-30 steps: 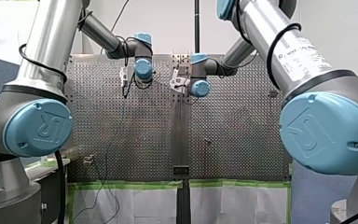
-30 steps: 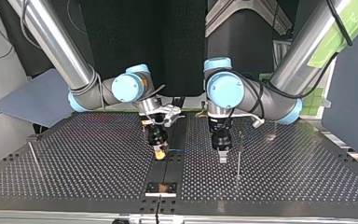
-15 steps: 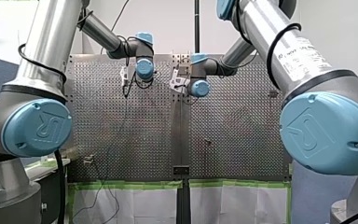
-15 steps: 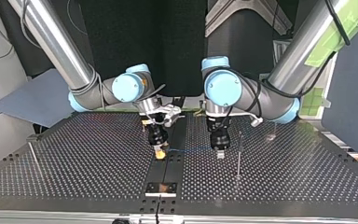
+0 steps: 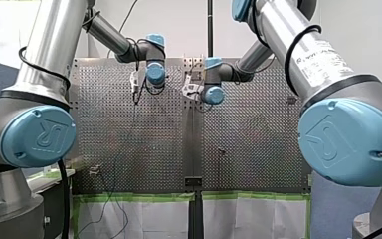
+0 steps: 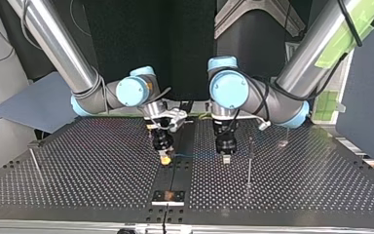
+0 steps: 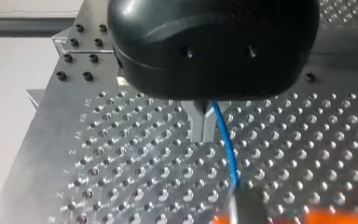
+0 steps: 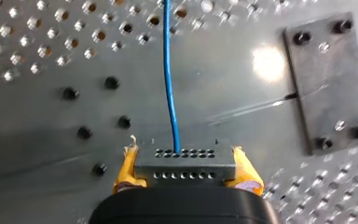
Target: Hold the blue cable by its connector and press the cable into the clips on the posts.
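Reaching in with both arms from the top view's upper edge, elbows bent, wrists turned down to aim each claw straight at the perforated table [image 6: 78, 161]. In the front view, parked far out along the table, close together on either side of its middle seam.

Gripping the grey connector [image 8: 184, 165] with my right gripper [image 8: 184, 156], clamped between its 2 yellow pads [image 8: 127, 170], low over the table's dark middle strip. Leading straight ahead from that connector with the blue cable [image 8: 168, 70], past a dark bolted plate [image 8: 328, 84] off to one side.

Across to my left gripper [image 7: 203, 139] with the cable, nearly level and just above the table in the top view. Closed on the cable there with 2 metal fingers [image 7: 196, 126] drawn together, letting the blue line out at their side.

Just beside my left gripper, toward the top view's right: 1 thin post [image 6: 249, 163], upright, apart from the cable. Well away at that view's left: 1 leaning post [image 6: 34, 160]. Too small to make out any clips.
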